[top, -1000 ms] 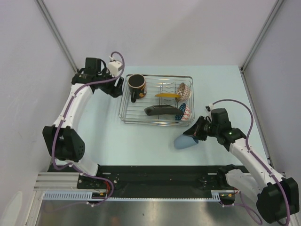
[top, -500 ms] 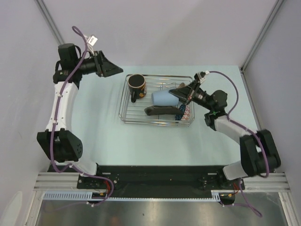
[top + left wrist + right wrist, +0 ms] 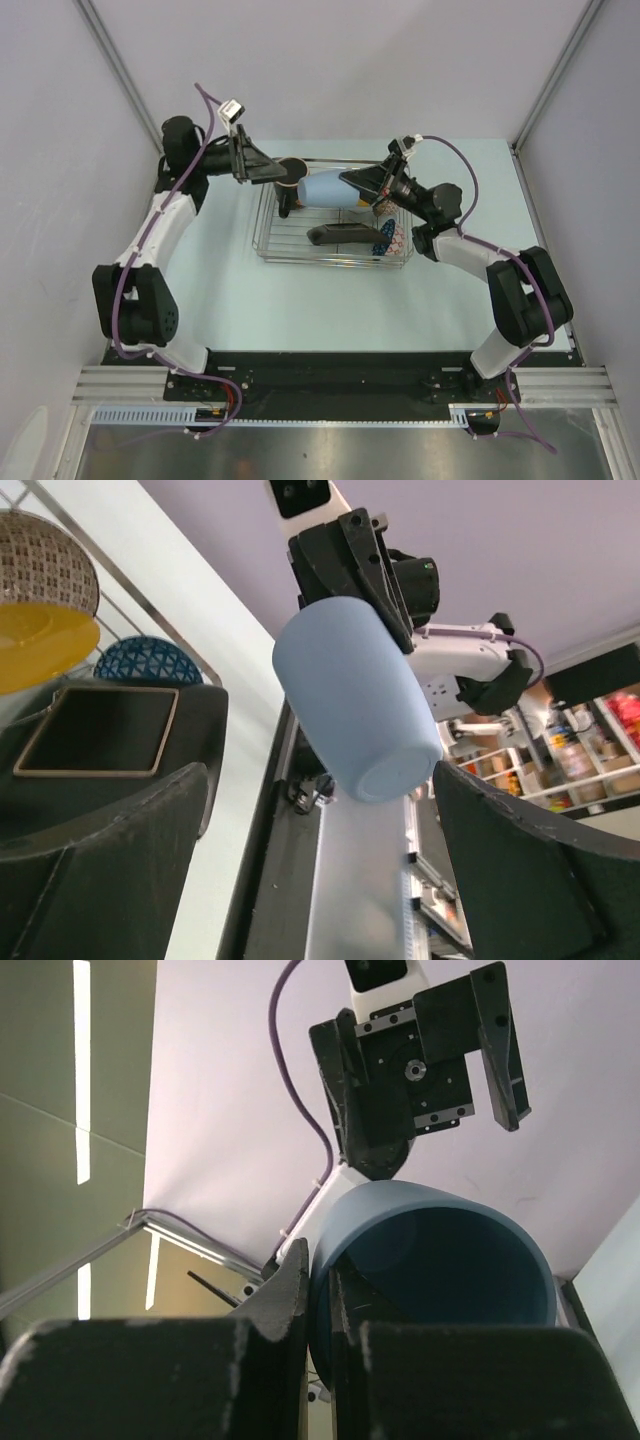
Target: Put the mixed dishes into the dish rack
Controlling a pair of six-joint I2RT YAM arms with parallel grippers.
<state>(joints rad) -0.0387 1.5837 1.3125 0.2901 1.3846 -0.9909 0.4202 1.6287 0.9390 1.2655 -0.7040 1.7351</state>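
My right gripper (image 3: 352,180) is shut on the rim of the light-blue cup (image 3: 323,189). It holds the cup on its side in the air above the dish rack (image 3: 270,240). In the right wrist view one finger is inside the cup (image 3: 450,1250) and one outside. My left gripper (image 3: 272,172) is open and faces the cup's base. The cup (image 3: 355,700) hangs just beyond its fingertips (image 3: 110,840), not touching. In the rack are the dark mug (image 3: 285,205), partly hidden, the dark square plate (image 3: 345,236), the blue bowl (image 3: 392,238) and the pinkish-beige bowl (image 3: 45,555).
The rack stands on a pale blue table (image 3: 230,290) with grey walls on three sides. The black rail with the arm bases (image 3: 330,375) runs along the near edge. My left gripper (image 3: 425,1070) also shows in the right wrist view, beyond the cup.
My right gripper carried the cup from the table in front of the rack up over the rack, toward the left. My left arm swung away from the rack, then back to face the cup.
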